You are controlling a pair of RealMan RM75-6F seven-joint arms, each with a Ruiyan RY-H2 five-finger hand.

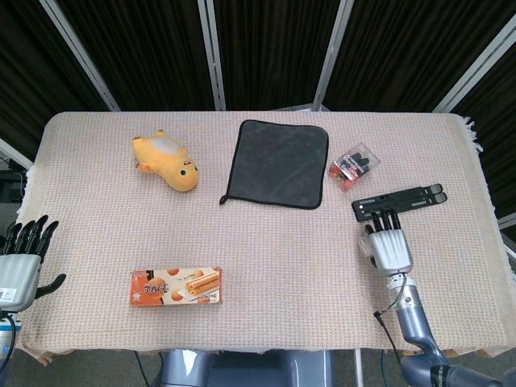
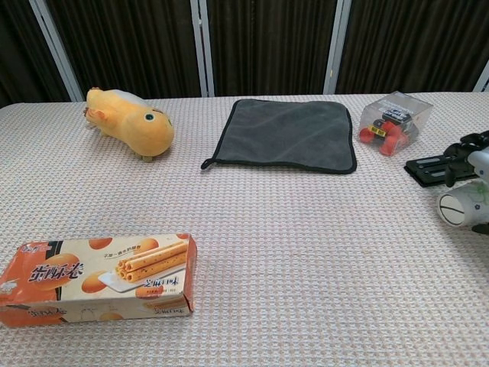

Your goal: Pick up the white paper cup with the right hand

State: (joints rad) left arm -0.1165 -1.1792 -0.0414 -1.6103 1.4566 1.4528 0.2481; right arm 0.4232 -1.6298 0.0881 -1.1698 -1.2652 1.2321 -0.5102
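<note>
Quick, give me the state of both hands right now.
Left hand: open, fingers apart, holding nothing, above the table's left edge.
Right hand: lies over the white paper cup; whether it grips it cannot be told.
</note>
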